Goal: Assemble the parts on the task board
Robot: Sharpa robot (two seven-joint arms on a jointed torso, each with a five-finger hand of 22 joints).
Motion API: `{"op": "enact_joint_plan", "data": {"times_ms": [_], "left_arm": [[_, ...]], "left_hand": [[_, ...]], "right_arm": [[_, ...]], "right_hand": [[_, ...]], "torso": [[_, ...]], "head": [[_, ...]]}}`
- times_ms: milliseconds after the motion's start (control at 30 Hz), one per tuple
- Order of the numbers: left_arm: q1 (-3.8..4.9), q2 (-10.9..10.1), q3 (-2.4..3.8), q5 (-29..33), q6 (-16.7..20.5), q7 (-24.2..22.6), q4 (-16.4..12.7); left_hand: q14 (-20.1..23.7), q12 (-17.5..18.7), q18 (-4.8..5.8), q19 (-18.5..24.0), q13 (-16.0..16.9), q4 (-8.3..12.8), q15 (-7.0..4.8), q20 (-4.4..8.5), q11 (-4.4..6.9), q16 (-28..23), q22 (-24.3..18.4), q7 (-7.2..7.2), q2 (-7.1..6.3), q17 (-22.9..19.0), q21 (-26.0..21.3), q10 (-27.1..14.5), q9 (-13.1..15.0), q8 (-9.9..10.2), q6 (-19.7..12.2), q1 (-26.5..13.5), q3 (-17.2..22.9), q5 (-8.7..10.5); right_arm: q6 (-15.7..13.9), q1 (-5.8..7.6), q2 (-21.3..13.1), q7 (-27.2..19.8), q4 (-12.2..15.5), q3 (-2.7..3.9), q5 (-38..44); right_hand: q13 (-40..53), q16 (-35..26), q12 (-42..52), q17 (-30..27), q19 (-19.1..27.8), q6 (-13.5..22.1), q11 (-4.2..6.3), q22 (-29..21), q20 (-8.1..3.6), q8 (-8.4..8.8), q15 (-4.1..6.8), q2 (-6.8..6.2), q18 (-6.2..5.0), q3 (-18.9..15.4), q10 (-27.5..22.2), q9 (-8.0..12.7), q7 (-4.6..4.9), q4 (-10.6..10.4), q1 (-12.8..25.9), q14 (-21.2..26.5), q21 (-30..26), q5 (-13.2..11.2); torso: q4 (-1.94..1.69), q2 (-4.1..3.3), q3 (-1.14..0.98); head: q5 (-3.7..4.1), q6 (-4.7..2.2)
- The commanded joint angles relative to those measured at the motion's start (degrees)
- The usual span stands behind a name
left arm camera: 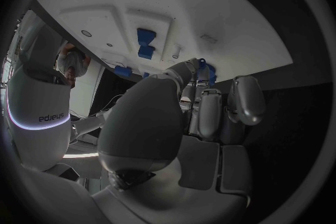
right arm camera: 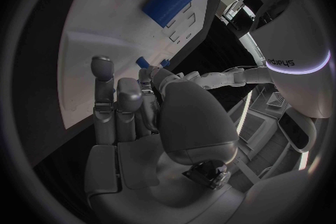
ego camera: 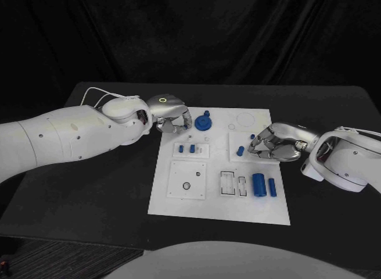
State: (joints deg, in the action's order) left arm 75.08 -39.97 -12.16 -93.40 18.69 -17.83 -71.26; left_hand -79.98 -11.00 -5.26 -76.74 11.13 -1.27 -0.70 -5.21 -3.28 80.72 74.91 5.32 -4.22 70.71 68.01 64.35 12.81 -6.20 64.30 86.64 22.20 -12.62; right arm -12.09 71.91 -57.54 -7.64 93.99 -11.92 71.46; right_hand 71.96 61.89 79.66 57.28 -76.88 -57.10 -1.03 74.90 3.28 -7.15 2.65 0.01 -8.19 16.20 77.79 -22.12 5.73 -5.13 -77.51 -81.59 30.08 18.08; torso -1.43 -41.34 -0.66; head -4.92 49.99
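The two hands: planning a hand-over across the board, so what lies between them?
In the head view, between the left hand and right hand lie the round blue part and bare task board.

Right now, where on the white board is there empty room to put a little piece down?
The near edge of the task board, below the plate with the ring and the blue cylinders, looks bare. The far middle is crowded: the left hand by the round blue part, the right hand over small blue pieces.
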Motion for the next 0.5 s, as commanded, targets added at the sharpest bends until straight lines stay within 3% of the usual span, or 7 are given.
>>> {"op": "enact_joint_plan", "data": {"times_ms": [33, 100, 200, 367, 500], "left_arm": [[-0.09, -0.8, 0.03, 1.5, 3.6, -2.2, -0.8], [-0.08, -1.3, 0.04, 4.1, 3.5, -2.7, -1.1], [-0.07, -2.0, 0.04, 13.4, 1.4, -4.3, -1.4], [-0.07, -2.8, 0.04, 30.7, -5.1, -7.3, -1.6], [-0.08, -3.3, 0.03, 40.7, -9.9, -8.5, -1.6]], "left_hand": [[-0.4, 0.5, 0.52, -0.4, -0.2, -0.2, -0.25, 0.1, 1.38, -0.2, 8.8, -0.21, -0.33, -0.1, 0.1, 1.6, -0.1, 0.3, 0.6, -0.8, -0.5, 0.64], [-0.6, 0.7, 0.55, -0.5, -0.3, -0.3, -0.38, 0.12, 1.57, -0.1, 8.8, -0.42, -0.44, 0.0, 0.2, 1.8, -0.1, 0.2, 0.8, -0.9, -0.7, 0.72], [-0.6, 1.3, 0.56, -0.6, -0.7, -0.7, -0.68, 0.21, 1.16, -0.3, 8.9, -0.07, -0.4, -0.2, 0.3, 1.8, -0.2, 0.6, 0.5, -1.2, -0.9, 0.61], [-0.3, 2.1, 0.46, -0.3, -1.3, -1.1, -0.92, 0.4, 0.92, -0.6, 8.7, 0.12, -0.23, -0.6, -0.2, 1.3, -0.5, 1.1, -0.1, -1.4, -1.0, 0.58], [1.2, 3.3, 0.17, 0.9, -2.1, -1.7, -0.97, 0.5, 0.84, -1.8, 8.3, 0.12, 0.04, -2.9, -1.9, 0.4, -0.8, 1.7, -1.0, -1.4, -1.3, 0.27]], "right_arm": [[0.3, -0.16, -0.2, 0.5, 0.0, 0.02, -0.2], [0.3, -0.17, -0.2, 0.5, 0.0, 0.02, -0.3], [0.3, -0.19, -0.2, 0.5, 0.0, 0.02, -0.3], [0.3, -0.19, -0.3, 0.6, 0.1, 0.02, -0.3], [0.3, -0.2, -0.3, 0.6, 0.0, 0.02, -0.3]], "right_hand": [[0.0, -0.2, -0.3, 0.0, -0.2, 0.2, -0.18, 3.2, 0.27, -0.25, -0.01, -0.1, -0.59, 0.1, -0.4, -0.1, 0.08, 0.2, -0.4, 0.2, -0.3, -0.2], [0.0, -0.2, -0.3, 0.0, -0.2, 0.2, -0.18, 3.2, 0.27, -0.25, -0.01, -0.1, -0.59, 0.1, -0.4, -0.1, 0.08, 0.2, -0.4, 0.2, -0.3, -0.2], [-0.2, -0.3, -0.4, -0.2, -0.1, 0.2, -0.18, 3.2, 0.27, -0.25, -0.01, -0.07, -0.61, 0.1, -0.5, -0.1, 0.08, 0.2, -0.4, 0.3, -0.5, -0.3], [-0.2, -0.3, -0.4, -0.2, -0.1, 0.2, -0.18, 3.2, 0.28, -0.25, -0.02, -0.06, -0.63, 0.1, -0.5, -0.1, 0.07, 0.2, -0.4, 0.3, -0.6, -0.3], [-0.3, -0.4, -0.4, -0.3, -0.1, 0.2, -0.18, 3.2, 0.28, -0.25, -0.02, -0.05, -0.63, 0.1, -0.5, -0.1, 0.07, 0.2, -0.4, 0.3, -0.7, -0.3]], "torso": [[-0.02, -0.02, 0.0], [-0.04, -0.03, -0.02], [-0.06, 0.0, 0.0], [0.03, -0.08, 0.0], [-0.16, -0.06, 0.08]], "head": [[0.21, 0.01], [0.14, 0.01], [0.0, 0.01], [-0.12, 0.01], [-0.14, 0.01]]}}
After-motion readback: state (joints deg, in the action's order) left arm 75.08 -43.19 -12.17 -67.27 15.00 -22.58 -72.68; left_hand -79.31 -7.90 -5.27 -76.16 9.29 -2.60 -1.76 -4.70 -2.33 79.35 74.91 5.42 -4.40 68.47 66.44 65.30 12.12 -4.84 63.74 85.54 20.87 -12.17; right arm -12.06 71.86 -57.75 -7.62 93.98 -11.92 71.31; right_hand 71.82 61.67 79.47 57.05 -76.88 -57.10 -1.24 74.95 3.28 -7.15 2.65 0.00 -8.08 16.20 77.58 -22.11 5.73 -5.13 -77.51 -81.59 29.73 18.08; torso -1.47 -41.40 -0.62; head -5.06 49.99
